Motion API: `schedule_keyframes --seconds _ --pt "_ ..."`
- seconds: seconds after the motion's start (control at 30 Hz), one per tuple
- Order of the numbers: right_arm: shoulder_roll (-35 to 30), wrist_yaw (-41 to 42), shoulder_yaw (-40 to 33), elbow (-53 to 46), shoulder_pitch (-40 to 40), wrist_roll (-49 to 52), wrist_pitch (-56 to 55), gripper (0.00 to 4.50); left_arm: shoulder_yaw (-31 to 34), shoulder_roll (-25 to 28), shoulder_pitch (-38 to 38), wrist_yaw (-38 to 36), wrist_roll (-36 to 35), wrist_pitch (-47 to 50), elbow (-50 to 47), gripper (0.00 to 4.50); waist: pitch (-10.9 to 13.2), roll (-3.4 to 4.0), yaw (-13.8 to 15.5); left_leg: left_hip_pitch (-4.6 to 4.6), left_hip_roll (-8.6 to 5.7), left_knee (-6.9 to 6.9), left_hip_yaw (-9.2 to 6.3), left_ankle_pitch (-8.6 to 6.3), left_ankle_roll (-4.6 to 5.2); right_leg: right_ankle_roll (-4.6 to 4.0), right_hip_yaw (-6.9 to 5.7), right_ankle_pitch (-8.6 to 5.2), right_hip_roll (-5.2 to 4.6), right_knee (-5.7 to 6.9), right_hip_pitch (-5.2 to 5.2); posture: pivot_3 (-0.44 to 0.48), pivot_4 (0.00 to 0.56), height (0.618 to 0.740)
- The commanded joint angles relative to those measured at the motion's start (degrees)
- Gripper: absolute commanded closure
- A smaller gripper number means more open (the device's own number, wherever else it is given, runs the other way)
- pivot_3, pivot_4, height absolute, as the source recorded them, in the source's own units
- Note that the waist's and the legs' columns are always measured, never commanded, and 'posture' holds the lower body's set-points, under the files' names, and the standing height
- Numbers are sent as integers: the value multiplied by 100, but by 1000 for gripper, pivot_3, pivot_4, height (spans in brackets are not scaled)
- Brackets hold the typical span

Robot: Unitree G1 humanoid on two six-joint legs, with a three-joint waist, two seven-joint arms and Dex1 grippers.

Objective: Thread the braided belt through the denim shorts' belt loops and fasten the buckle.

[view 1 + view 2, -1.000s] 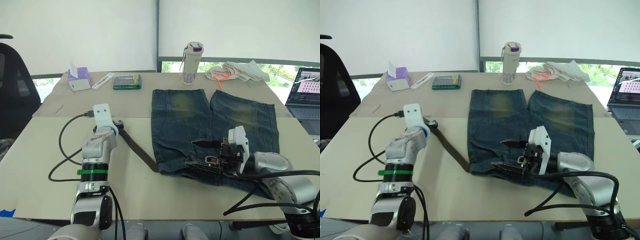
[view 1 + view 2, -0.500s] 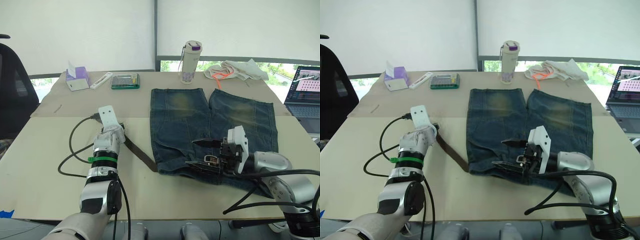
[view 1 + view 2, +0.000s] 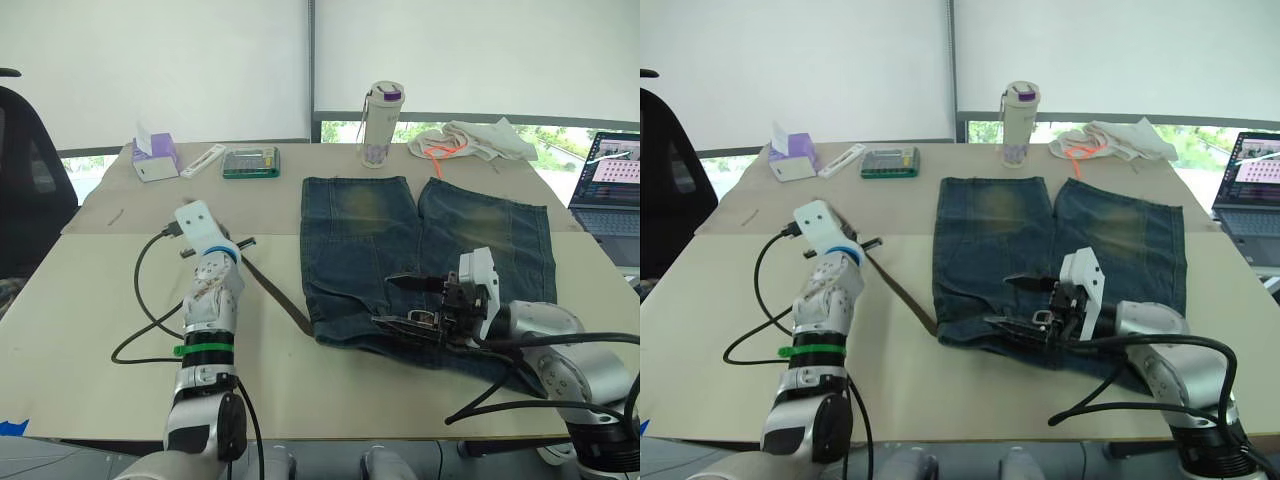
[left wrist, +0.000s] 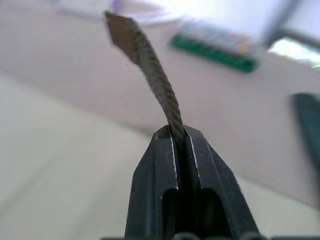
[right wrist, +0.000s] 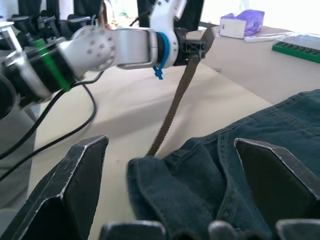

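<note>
My left tool (image 4: 178,145) is clenched on the braided belt (image 3: 283,298) near its free end, strap slanting down to the denim shorts (image 3: 420,250) on the surface (image 3: 90,320). My right tool (image 5: 170,165) is spread wide over the waistband, grasping nothing.

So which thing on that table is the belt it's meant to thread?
Find the denim shorts spread on the table. From their waistband edge a thin dark brown strap runs toward the left claw, which pinches its free end. That is the braided belt: woven and flat, unlike the round black cables nearby.
</note>
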Motion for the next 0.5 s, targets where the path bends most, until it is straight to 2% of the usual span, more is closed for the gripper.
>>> schedule_keyframes --seconds 0.03,0.13,0.27,0.37,0.5 --pt "198 -678 -267 -192 -224 269 415 0 -976 370 221 -947 676 -1159 -585 4433 -1 1 3 0 0 -2 0 0 0 -1 0 0 0 -2 1 0 150 740" --pt "563 -1460 -435 -311 -449 625 974 0 -1880 849 346 -1384 1597 -2203 -557 4433 -6 9 2 1 1 -6 1 2 -2 -3 2 2 0 -6 1 0 150 740" --pt "990 -2683 -833 -370 -777 1623 2042 0 -2720 1356 227 -1408 2765 -3635 -217 4433 -7 11 2 -1 1 -9 2 2 0 -4 5 2 -2 -7 0 0 150 740" --pt "1137 -3495 -1146 -352 -1004 2646 2719 0 -3076 1622 46 -1206 3464 -4458 85 4433 -7 11 2 -2 7 -10 0 2 1 -4 5 3 -3 -8 -1 0 150 740" --pt "1254 -4771 -1480 -11 -1346 3851 3057 0 -3366 1862 -179 -817 4241 -5294 382 4433 -7 12 -9 -5 12 -11 1 3 5 -4 5 3 -1 -4 -3 0 150 740"
